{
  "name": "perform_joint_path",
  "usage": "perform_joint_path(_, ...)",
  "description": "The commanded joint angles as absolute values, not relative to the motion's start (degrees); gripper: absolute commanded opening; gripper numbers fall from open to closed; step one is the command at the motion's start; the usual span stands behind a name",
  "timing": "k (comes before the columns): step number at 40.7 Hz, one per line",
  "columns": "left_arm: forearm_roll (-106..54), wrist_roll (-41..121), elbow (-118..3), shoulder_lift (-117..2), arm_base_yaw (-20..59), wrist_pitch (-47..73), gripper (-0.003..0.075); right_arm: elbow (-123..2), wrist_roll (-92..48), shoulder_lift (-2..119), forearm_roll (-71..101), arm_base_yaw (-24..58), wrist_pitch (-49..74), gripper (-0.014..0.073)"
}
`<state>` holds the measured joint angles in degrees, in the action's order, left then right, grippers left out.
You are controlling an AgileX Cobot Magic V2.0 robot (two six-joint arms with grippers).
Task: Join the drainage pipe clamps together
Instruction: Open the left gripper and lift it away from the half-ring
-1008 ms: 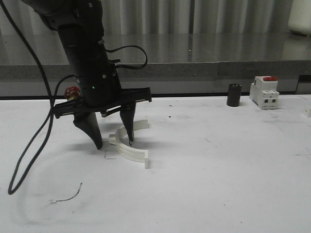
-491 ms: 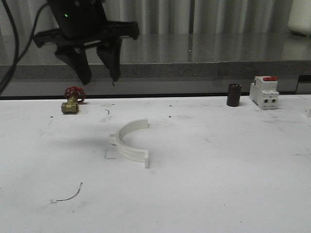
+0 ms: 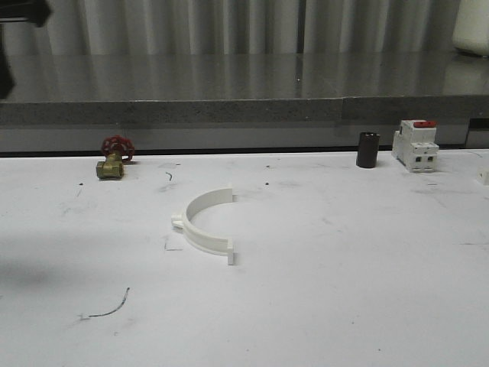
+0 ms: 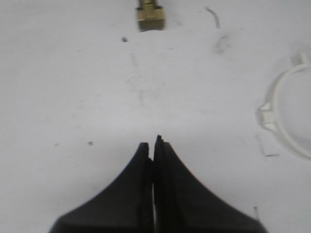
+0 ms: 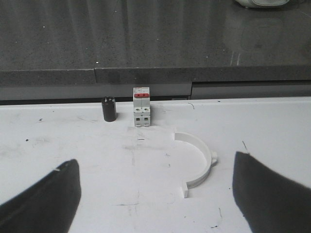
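A white half-ring drainage pipe clamp [image 3: 205, 223] lies flat on the white counter [image 3: 344, 290], left of centre in the front view, its open side facing right and a small lug on its outer curve pointing left. It sits apart from everything else on the surface.

In the left wrist view, the left gripper [image 4: 154, 141] hangs above bare counter with its two black fingers [image 4: 141, 160] pressed together and nothing between them; the clamp curves in at the edge of that picture, well clear of the fingertips, and a brass valve [image 4: 150, 14] lies farther off. In the right wrist view, the right gripper [image 5: 158, 167] has its dark fingers [image 5: 48, 194] spread wide apart and empty, the clamp lying between and beyond them on the counter.

Toward the back of the counter, the brass valve with a red handwheel [image 3: 114, 157] rests at left, while a small dark cylinder [image 3: 367, 149] and a white circuit breaker with a red switch [image 3: 416, 144] stand near each other at right. A thin dark strand, possibly a bit of wire [image 3: 111, 306], lies near the front left.
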<state>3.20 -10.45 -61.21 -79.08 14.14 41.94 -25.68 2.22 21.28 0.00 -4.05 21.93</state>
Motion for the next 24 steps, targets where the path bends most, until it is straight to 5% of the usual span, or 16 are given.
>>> perform_joint_path(1,3.93,-8.24,-54.76,-70.76,10.53,35.1,-0.002,-27.59,1.91,21.98,-0.35,-4.02,17.89,0.0651)
perform_joint_path(24,10.97,-6.42,-26.39,-27.29,10.11,14.12,-0.002,-27.59,1.91,21.98,-0.35,-4.02,17.89,0.0651)
